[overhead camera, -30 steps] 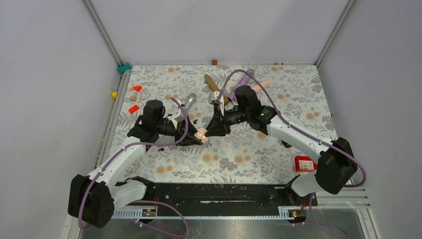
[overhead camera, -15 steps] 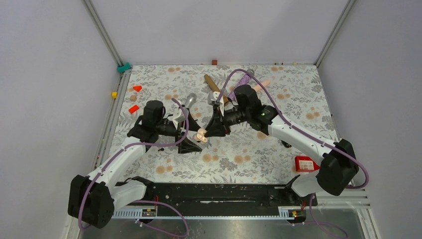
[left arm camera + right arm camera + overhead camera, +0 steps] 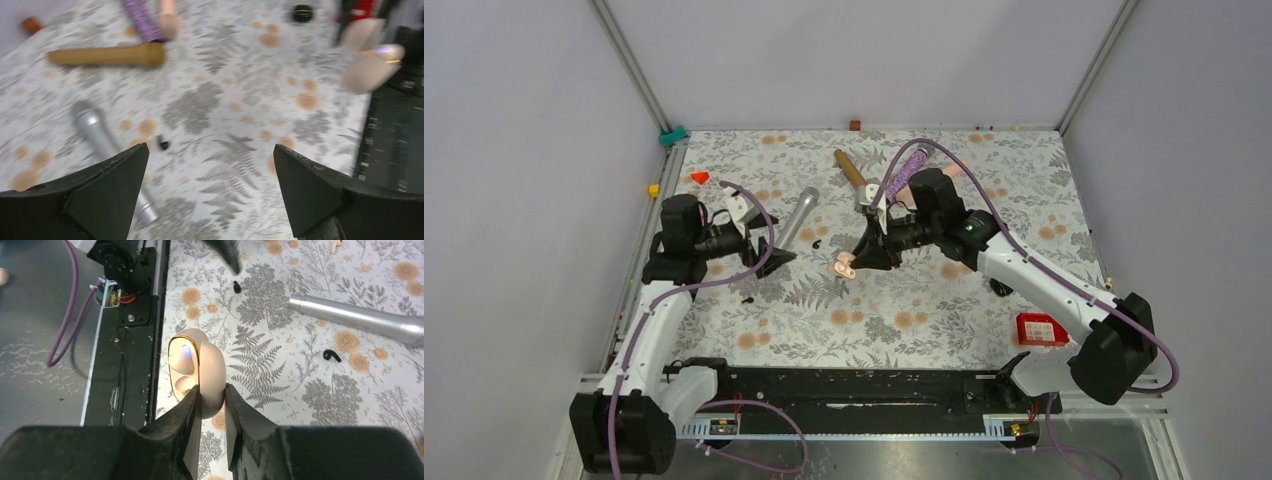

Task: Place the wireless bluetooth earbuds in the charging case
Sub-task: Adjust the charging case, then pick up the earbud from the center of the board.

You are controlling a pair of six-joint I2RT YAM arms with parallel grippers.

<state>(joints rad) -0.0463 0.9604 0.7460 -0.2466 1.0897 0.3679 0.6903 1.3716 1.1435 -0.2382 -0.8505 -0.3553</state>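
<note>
Two earbuds lie loose on the table near the silver microphone, neither yet seated. Our right claw is clamped on the single charging case, held open and aloft near that microphone, likely to receive them. Our left claw stands wide apart and empty just beside the microphone, free to fetch one.

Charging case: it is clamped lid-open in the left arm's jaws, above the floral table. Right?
No: the right gripper holds the charging case, lid open, above the floral table, as the right wrist view shows. The left gripper stands open and empty.
</note>
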